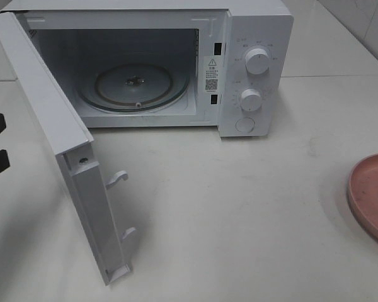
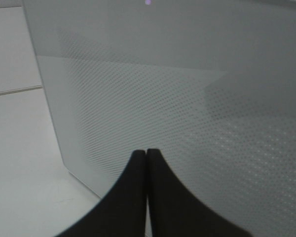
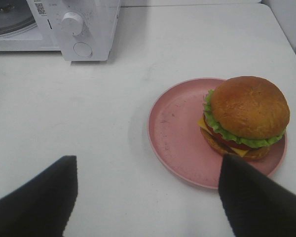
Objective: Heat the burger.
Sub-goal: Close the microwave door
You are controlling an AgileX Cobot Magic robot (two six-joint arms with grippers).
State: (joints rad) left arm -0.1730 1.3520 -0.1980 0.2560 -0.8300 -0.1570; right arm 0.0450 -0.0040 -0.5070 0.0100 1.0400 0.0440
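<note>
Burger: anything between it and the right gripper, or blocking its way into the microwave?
Nothing visible. The right gripper is open with bare table before the burger on its pink plate. The microwave door is swung wide open, and only the glass turntable is inside.

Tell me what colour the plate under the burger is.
Pink plate, clearest in the right wrist view.

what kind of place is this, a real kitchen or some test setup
Most likely a staged tabletop for robot trials, not a working kitchen: a white microwave with its door swung open stands on a bare white table, and a burger sits on a pink plate. No sink or cupboards show.
</note>
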